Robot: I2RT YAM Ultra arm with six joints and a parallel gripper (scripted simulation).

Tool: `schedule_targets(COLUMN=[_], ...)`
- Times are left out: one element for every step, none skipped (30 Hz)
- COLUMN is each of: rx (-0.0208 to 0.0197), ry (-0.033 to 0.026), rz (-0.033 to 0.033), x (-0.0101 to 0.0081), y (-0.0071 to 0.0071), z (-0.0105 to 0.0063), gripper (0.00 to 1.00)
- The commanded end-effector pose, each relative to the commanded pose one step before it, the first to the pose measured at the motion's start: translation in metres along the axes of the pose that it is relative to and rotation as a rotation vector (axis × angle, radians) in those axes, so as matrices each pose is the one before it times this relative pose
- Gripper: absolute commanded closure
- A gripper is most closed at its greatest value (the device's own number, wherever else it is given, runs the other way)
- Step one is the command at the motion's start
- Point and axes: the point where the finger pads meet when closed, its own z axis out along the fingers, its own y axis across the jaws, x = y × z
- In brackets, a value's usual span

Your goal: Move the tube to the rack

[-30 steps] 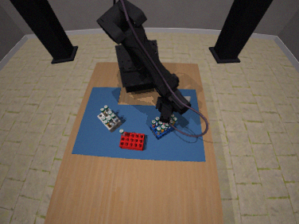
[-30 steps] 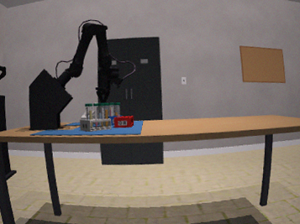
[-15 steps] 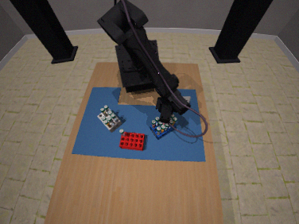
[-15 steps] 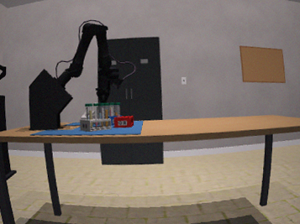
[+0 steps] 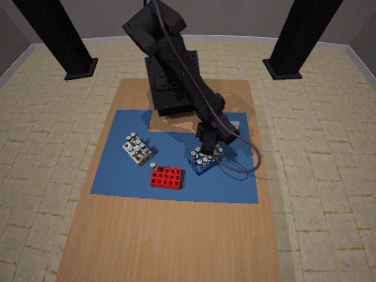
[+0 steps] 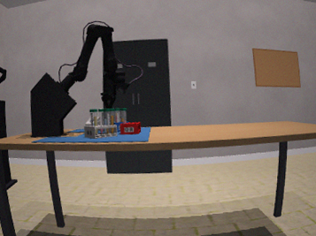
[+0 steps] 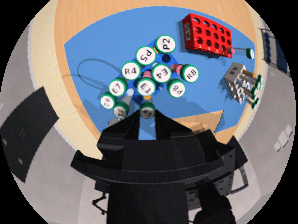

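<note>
The blue source rack RA (image 5: 199,171) stands on the right of the blue mat (image 5: 117,175) and holds several green-capped tubes, seen from above in the wrist view with labels such as P2 (image 7: 165,44), R4 (image 7: 130,70) and E4 (image 7: 162,71). My gripper (image 5: 204,150) (image 6: 106,106) (image 7: 147,113) hangs straight down over the rack's near side. Its fingers are shut on the cap of one tube (image 7: 146,110), whose label I cannot read. The white rack RB (image 5: 138,150) (image 7: 239,83) with a few tubes stands at the mat's left. The red rack QR (image 5: 166,177) (image 7: 207,34) holds one tube.
A small white-and-green topped tube (image 5: 152,165) (image 7: 249,52) stands in the red rack's corner well, on the side towards the white rack. A purple cable (image 5: 245,167) loops from the arm over the mat right of the blue rack. The arm's base (image 5: 170,95) sits at the table's back.
</note>
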Motion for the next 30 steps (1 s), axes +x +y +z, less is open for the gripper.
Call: schedule_targets(rx=[-0.01164, 0.00000, 0.00000, 0.00000, 0.00000, 0.00000, 0.00000, 0.00000, 0.00000, 0.00000, 0.00000, 0.00000, 0.00000, 0.00000, 0.00000, 0.00000, 0.00000, 0.00000, 0.00000, 0.00000, 0.00000, 0.00000, -0.02341, 0.00464, -0.00009, -0.00010, -0.00009, -0.00008, -0.00007, -0.00006], ry=[-0.00188, 0.00000, 0.00000, 0.00000, 0.00000, 0.00000, 0.00000, 0.00000, 0.00000, 0.00000, 0.00000, 0.00000, 0.00000, 0.00000, 0.00000, 0.00000, 0.00000, 0.00000, 0.00000, 0.00000, 0.00000, 0.00000, -0.01224, -0.00808, 0.00011, 0.00011, 0.00010, 0.00010, 0.00009, 0.00009], rz=[0.00216, 0.00000, 0.00000, 0.00000, 0.00000, 0.00000, 0.00000, 0.00000, 0.00000, 0.00000, 0.00000, 0.00000, 0.00000, 0.00000, 0.00000, 0.00000, 0.00000, 0.00000, 0.00000, 0.00000, 0.00000, 0.00000, 0.00825, 0.00208, 0.00014, 0.00013, 0.00013, 0.00012, 0.00011, 0.00011], x=[-0.00121, 0.00000, 0.00000, 0.00000, 0.00000, 0.00000, 0.00000, 0.00000, 0.00000, 0.00000, 0.00000, 0.00000, 0.00000, 0.00000, 0.00000, 0.00000, 0.00000, 0.00000, 0.00000, 0.00000, 0.00000, 0.00000, -0.00589, -0.00200, 0.00000, -0.00005, -0.00011, -0.00015, -0.00012, 0.00002], y=[0.00263, 0.00000, 0.00000, 0.00000, 0.00000, 0.00000, 0.00000, 0.00000, 0.00000, 0.00000, 0.00000, 0.00000, 0.00000, 0.00000, 0.00000, 0.00000, 0.00000, 0.00000, 0.00000, 0.00000, 0.00000, 0.00000, 0.00693, -0.00050, 0.00002, 0.00005, 0.00002, -0.00008, -0.00025, -0.00048], z=[-0.00062, 0.00000, 0.00000, 0.00000, 0.00000, 0.00000, 0.00000, 0.00000, 0.00000, 0.00000, 0.00000, 0.00000, 0.00000, 0.00000, 0.00000, 0.00000, 0.00000, 0.00000, 0.00000, 0.00000, 0.00000, 0.00000, -0.00932, -0.00301, -0.00278, -0.00272, -0.00272, -0.00272, -0.00272, -0.00272], gripper=[0.76, 0.76, 0.76, 0.76, 0.70, 0.70, 0.70, 0.70, 0.70, 0.70, 0.70, 0.70, 0.70, 0.70, 0.70, 0.70, 0.70, 0.70, 0.70, 0.70, 0.70, 0.70, 0.70, 0.70, 0.70, 0.70, 0.70, 0.70, 0.70, 0.70])
